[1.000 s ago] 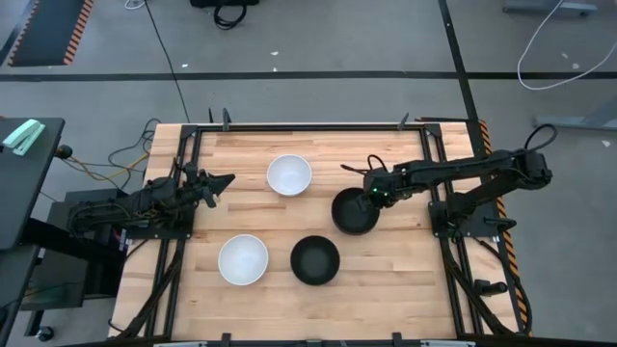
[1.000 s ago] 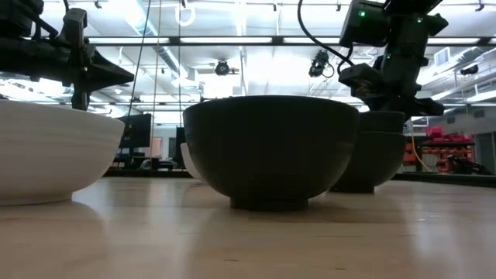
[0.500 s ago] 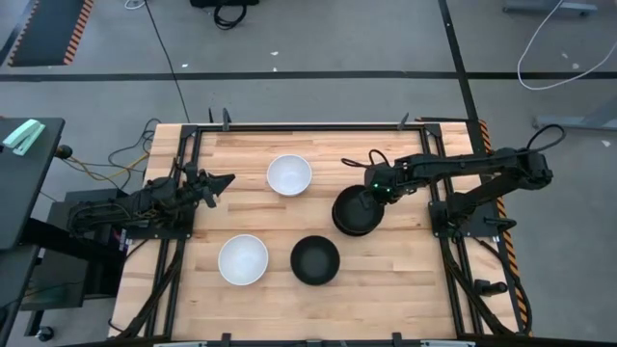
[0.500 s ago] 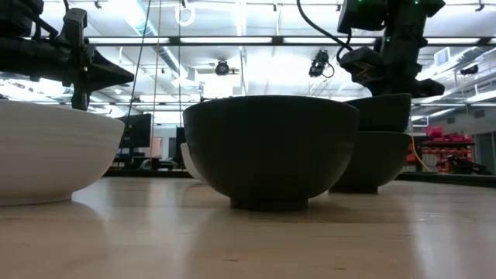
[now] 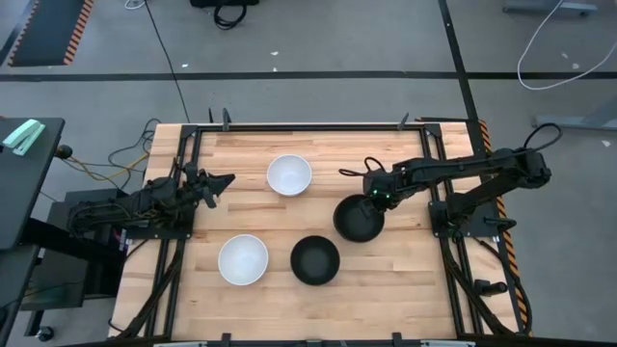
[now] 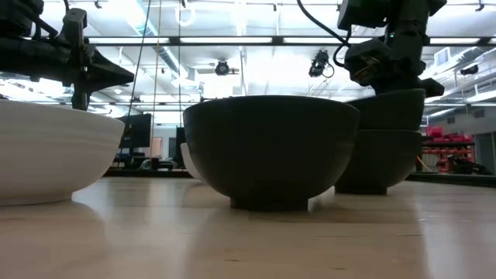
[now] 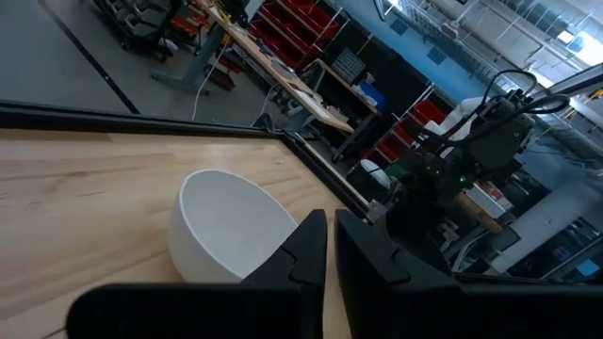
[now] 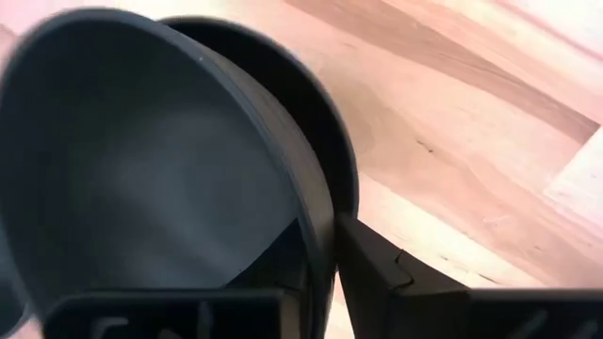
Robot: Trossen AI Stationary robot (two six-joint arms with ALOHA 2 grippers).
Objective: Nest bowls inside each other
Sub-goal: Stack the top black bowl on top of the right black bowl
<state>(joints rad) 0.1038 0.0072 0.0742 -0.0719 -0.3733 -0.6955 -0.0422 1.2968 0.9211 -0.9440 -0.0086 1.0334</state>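
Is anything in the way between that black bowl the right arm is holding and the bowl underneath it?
Nothing visible. The right gripper grips the rim of the upper black bowl, which sits directly over the lower black bowl, partly sunk into it. The lone black bowl and both white bowls stand apart.

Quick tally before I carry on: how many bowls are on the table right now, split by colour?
White round bowls: 2, one at the far middle, one at the near left.
Black round bowls: 3, one alone at the near middle, plus two stacked at the right, the upper gripped at its rim by the right gripper, sitting in the lower.
Total: 5 bowls.
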